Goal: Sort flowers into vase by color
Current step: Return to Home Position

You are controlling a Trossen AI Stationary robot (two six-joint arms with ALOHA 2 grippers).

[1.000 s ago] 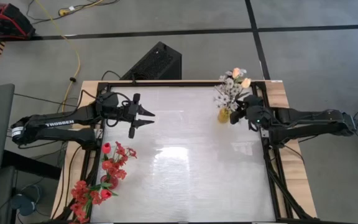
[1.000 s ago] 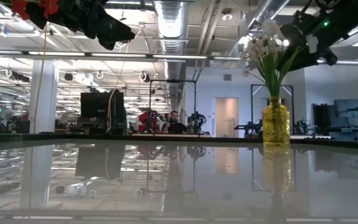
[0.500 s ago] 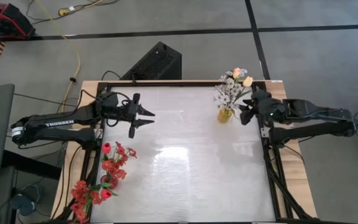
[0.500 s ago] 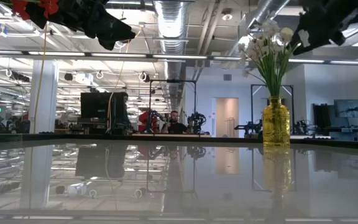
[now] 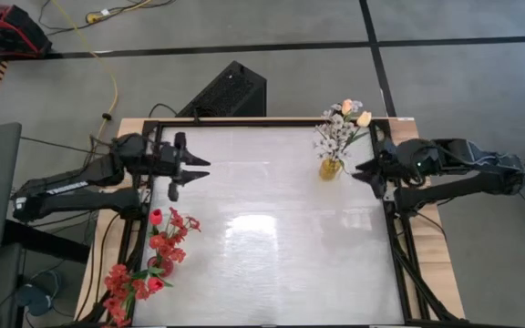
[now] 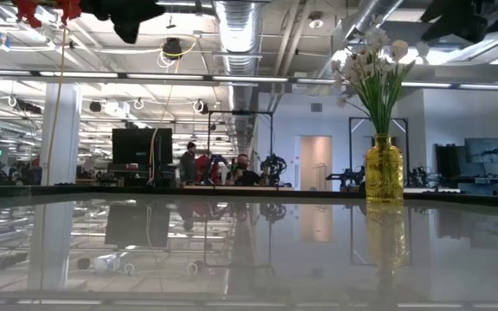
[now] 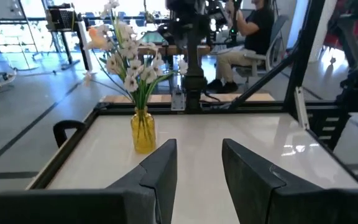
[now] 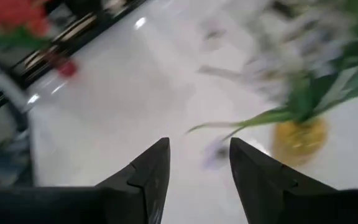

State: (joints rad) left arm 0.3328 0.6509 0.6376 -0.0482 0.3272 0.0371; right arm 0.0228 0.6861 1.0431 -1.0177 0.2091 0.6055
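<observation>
A yellow glass vase (image 5: 331,169) stands on its base at the table's far right and holds white sprays and peach tulips (image 5: 341,130). It shows again in the low view as the vase (image 6: 384,168). The vase (image 7: 143,130) also shows in the left wrist view. Red flowers (image 5: 164,239) are at the table's near left edge; what they rest in I cannot tell. My left gripper (image 5: 204,169) hangs open over the far left of the table, pointing level toward the vase. My right gripper (image 5: 357,172) is open just right of the vase, slanting down, with nothing between its fingers (image 8: 148,171).
A wide bare stretch of the white tabletop (image 5: 272,228) lies between the two arms. A black frame (image 5: 395,237) runs along the table's edges. People sit and stand (image 6: 240,171) in the room beyond the far edge.
My right gripper has drawn back from the flowers in the yellow vase toward the table's right edge and has risen, tipping its fingers downward. The flowers stay standing in the vase. My left gripper has pulled back toward the left edge and gone up.
</observation>
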